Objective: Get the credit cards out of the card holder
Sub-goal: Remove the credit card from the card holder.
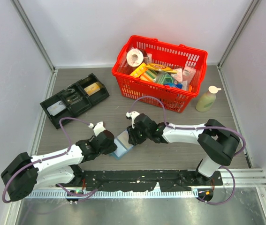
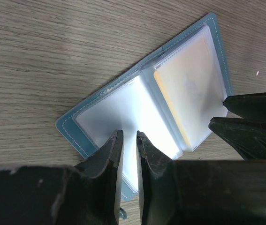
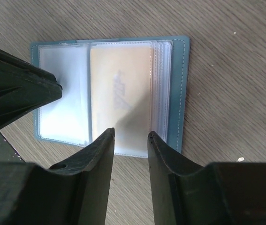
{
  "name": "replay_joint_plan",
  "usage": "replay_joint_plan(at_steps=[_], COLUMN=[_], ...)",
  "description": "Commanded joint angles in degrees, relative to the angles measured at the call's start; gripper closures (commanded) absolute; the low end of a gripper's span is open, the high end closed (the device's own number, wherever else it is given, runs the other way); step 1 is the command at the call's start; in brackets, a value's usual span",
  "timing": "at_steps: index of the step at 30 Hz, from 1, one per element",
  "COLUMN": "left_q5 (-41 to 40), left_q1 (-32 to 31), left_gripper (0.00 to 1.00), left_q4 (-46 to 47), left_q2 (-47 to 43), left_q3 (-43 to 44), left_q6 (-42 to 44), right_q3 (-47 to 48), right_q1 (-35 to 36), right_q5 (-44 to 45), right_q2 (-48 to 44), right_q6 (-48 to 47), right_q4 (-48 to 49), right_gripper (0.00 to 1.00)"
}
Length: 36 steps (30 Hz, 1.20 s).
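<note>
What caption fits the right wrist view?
Right gripper poised, jaws apart, over a card in the open holder.

A grey wood-grain table (image 1: pixel 170 150) is seen. On it are set a black tray (image 1: pixel 74 99) at ten o'clock, a red basket (image 1: pixel 160 71) and a bottle (image 1: pixel 207 99) at one to two o'clock, and the open card holder (image 1: pixel 123 145) at centre.

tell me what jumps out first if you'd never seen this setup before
The red basket crammed with packaged goods at the back of the table grabs the eye first. Next comes the open blue card holder at the near middle, with the left gripper and right gripper meeting over it from either side; an orange-tan card shows through one clear pocket. A black compartmented tray sits back left.
</note>
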Motion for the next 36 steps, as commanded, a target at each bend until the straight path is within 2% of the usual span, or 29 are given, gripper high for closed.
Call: replay_joint_plan(at_steps=[1,10,14,23,30,36], left_q5=[0.6,0.6,0.8,0.6,-0.4,-3.2], left_q1=[-0.5,-0.8,-0.9,-1.3,-1.3,-1.3], left_gripper=[0.79,0.8,0.8,0.8,0.8,0.76], left_q4=[-0.2,0.5,1.1,1.5,0.1,-5.2], left_q2=[0.8,1.1,1.6,1.4,-1.0,-6.3], left_q3=[-0.8,-1.0,-1.0,-1.0,-0.7,0.4], left_q6=[-0.5,-0.8,-0.9,-1.2,-1.5,-1.9], right_q3=[2.0,1.8,1.9,2.9,4.2,4.3], right_q1=[1.2,1.9,2.1,2.3,3.0,3.7], right_q5=[2.0,-0.9,-1.6,-4.4,-5.1,-8.1], right_q2=[-0.8,1.2,1.7,-1.5,-4.2,-4.8], right_q6=[-0.7,0.1,0.4,0.8,0.6,0.3], right_q4=[0.5,1.4,1.4,1.5,0.5,0.9], right_gripper=[0.6,0.6,0.56,0.59,0.59,0.59])
